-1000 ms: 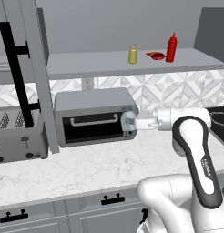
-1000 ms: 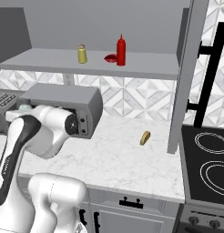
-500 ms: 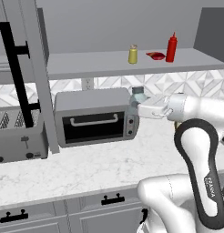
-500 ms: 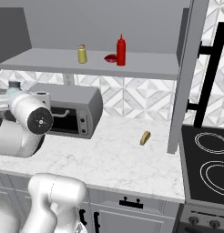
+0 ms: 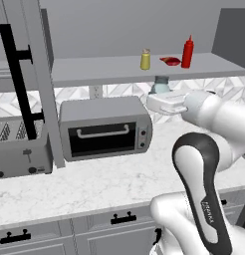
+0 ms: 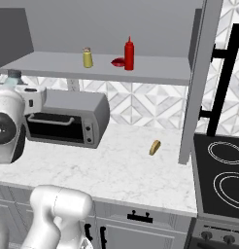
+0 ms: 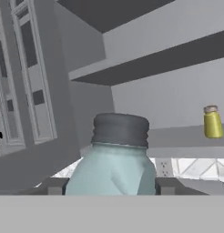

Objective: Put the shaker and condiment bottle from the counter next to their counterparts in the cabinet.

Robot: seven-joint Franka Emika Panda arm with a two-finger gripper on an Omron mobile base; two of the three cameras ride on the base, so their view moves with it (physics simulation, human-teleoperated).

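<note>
My gripper [image 5: 158, 97] is shut on the pale blue-grey shaker [image 5: 159, 85], which stands upright just under the front edge of the cabinet shelf [image 5: 109, 72]. In the hand view the shaker [image 7: 114, 159] and its dark cap sit close between the fingers [image 7: 166, 185]. On the shelf stand the yellow shaker [image 5: 145, 60], the flat red condiment thing [image 5: 169, 61] and the red condiment bottle [image 5: 187, 52]. The yellow shaker [image 7: 212, 122] lies ahead to the right in the hand view. From the right, the held shaker [image 6: 13, 76] is left of the shelf.
A silver toaster oven [image 5: 104, 128] and a toaster [image 5: 17, 149] stand on the marbled counter [image 5: 94, 184]. The open cabinet door [image 5: 42, 84] with its black handle hangs at the left. A small tan item [image 6: 154, 147] lies on the counter near the stove [image 6: 223, 175].
The arm has risen with the shaker, from in front of the toaster oven up to just below the shelf edge. The things on the shelf have not moved.
</note>
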